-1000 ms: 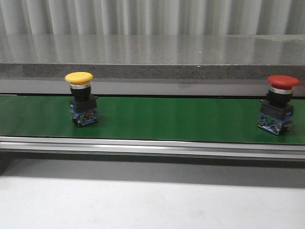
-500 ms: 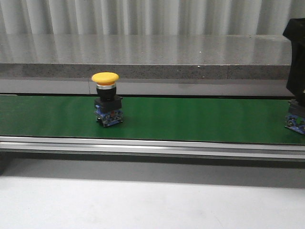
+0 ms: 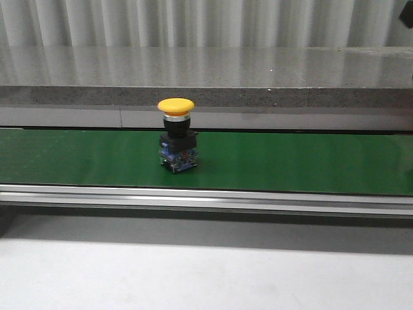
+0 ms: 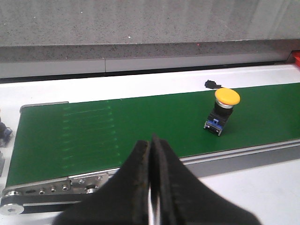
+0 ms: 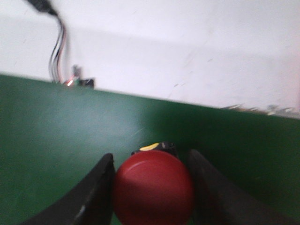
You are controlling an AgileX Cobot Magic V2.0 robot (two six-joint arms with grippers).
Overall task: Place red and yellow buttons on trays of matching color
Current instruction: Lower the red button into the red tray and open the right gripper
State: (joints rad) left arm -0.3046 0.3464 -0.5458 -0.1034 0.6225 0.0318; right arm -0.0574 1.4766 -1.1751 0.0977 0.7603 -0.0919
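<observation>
Right end effector (image 5: 152, 187) brackets the red button (image 5: 153, 192), grip unconfirmed, so it may slip; left end effector (image 4: 151, 187), closed and empty, may miss the yellow button (image 3: 177, 143).

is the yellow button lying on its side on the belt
No, the yellow button stands upright on the green belt, its yellow cap on top and its base resting on the belt.

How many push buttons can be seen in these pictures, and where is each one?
2. The yellow button stands upright on the green belt, untouched. The red button sits between the right gripper fingers, over the belt. Others may lie outside the views.
</observation>
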